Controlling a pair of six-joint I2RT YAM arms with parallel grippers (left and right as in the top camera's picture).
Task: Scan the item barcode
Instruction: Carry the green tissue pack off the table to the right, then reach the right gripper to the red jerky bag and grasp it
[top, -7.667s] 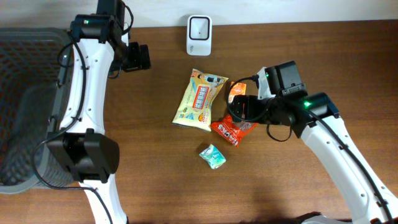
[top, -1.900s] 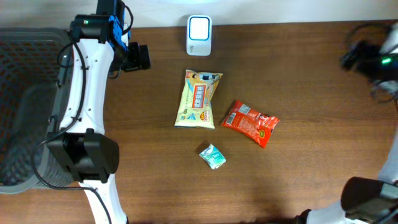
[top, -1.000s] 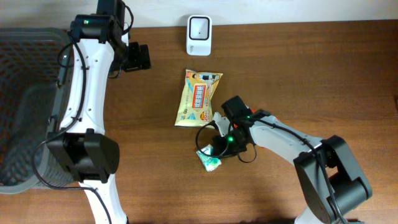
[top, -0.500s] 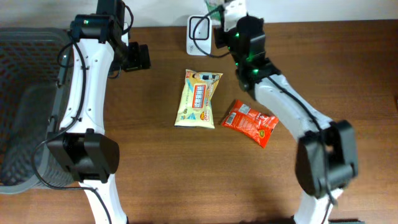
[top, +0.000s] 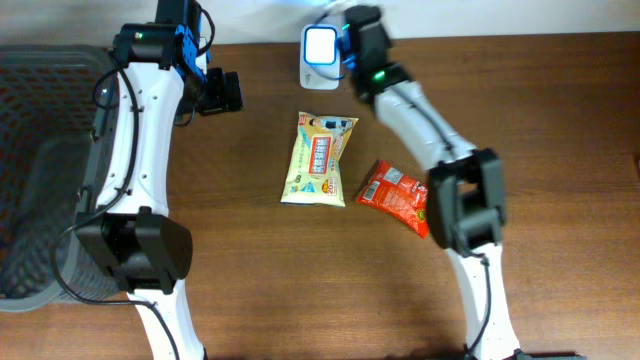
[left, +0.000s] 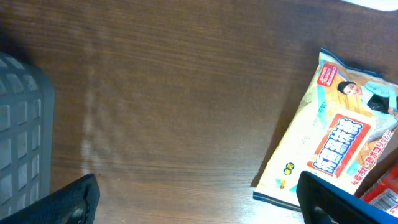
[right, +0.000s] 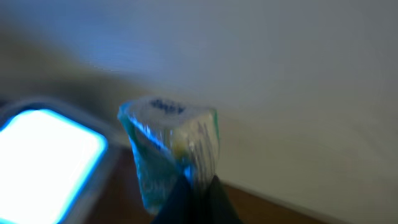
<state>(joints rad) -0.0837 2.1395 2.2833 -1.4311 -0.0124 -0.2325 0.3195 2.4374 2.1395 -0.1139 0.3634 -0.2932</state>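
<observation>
Left arm (top: 130, 130): you see white shells, black joint blocks, green light.
Right arm (top: 415, 105): same white and black, green light.
Left fingers (left: 71, 202): dark.
Cables (top: 104, 92): black.

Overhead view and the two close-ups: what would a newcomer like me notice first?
The small white scanner box with its face glowing bluish-white, at the far edge of the wooden table, draws the eye first. Right beside it, the right arm's jaws pinch a small green-and-white wrapped packet. Mid-table lie a yellow snack bag and a red snack pouch.
</observation>
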